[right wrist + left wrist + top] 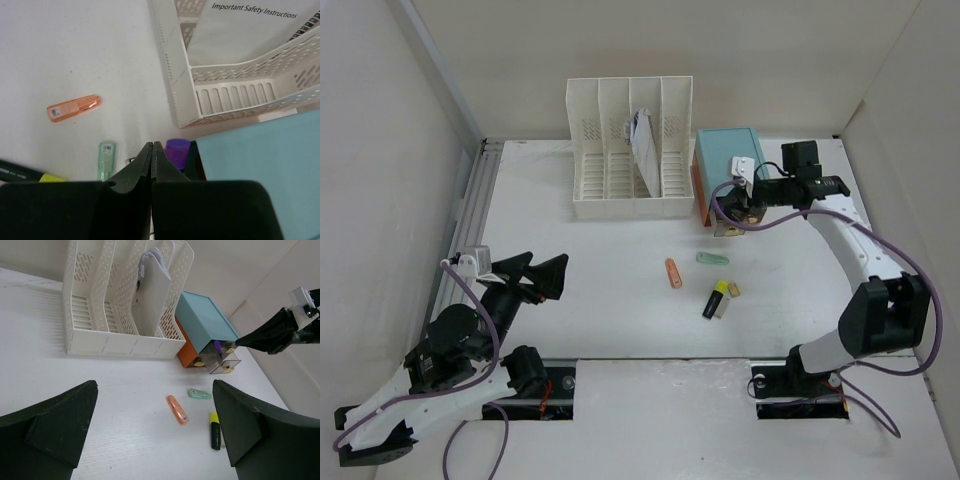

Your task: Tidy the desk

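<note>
The white desk (590, 310) carries an orange pen-like piece (672, 272), a pale green piece (712, 258) and a black and yellow highlighter (717, 298) near its middle. My right gripper (735, 200) is shut, with nothing seen between its fingers, at the open drawers (222, 357) of the teal drawer box (728, 160). In the right wrist view its tips (152, 145) sit just left of a purple object (177, 151) in a drawer. My left gripper (535, 275) is open and empty at the left, high over the desk; it faces the loose items (154, 385).
A white slotted file rack (630, 150) at the back holds a paper sheet (240, 25) in one slot. A grey rail (470, 215) runs along the left edge. White panel walls surround the desk. A small pale piece (733, 291) lies beside the highlighter.
</note>
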Motion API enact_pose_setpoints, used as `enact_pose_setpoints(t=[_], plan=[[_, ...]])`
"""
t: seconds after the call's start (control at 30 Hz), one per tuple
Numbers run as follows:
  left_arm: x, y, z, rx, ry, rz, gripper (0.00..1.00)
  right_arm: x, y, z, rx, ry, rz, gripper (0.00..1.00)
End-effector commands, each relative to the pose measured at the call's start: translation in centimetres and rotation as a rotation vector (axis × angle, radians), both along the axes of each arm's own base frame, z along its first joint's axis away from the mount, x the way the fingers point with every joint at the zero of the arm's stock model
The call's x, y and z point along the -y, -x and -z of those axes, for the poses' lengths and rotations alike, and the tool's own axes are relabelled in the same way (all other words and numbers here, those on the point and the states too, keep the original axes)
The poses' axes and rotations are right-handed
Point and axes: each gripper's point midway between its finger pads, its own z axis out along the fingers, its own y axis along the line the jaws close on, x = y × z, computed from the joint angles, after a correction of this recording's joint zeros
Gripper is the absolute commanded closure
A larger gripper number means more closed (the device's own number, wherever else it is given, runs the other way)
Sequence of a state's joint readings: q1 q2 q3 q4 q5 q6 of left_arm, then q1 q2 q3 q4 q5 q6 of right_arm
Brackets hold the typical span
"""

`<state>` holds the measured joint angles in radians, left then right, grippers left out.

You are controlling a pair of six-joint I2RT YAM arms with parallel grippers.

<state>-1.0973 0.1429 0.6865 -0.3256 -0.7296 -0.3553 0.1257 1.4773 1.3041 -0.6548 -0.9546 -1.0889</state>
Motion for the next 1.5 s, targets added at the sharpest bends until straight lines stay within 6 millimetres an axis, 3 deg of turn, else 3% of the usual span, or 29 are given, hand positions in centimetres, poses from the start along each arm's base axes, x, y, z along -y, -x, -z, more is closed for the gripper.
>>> enact_pose_setpoints(t=[0.0, 0.07, 0.37, 0.73, 1.13, 1.47], plan=[[0.3, -0.2, -0.5, 0.014, 0.012, -0.003, 0.02, -1.3, 0.5, 0.7, -0.061, -0.043, -0.003, 1.00], [0.3, -0.2, -0.5, 0.014, 0.012, -0.003, 0.02, -2.0, -1.6, 0.4, 0.005, -0.029, 0.068, 1.00], [0.3, -0.2, -0.5, 0.014, 0.012, -0.003, 0.02, -3.3, -5.5, 0.8, -0.061, -0.034, 0.138, 1.00], [0.2, -0.2, -0.3, 0.009, 0.004, -0.003, 0.02, -2.4, -8.3, 1.7, -0.072, -0.011, 0.262, 1.00], [0.2, -0.2, -0.3, 0.009, 0.004, -0.003, 0.02, -1.5, -6.3, 3.2, -0.114, 0.042, 0.264, 1.00], [0.1, -0.1, -0.5, 0.014, 0.012, -0.003, 0.02, -0.7, -2.8, 3.9, -0.139, 0.086, 0.225, 1.00]])
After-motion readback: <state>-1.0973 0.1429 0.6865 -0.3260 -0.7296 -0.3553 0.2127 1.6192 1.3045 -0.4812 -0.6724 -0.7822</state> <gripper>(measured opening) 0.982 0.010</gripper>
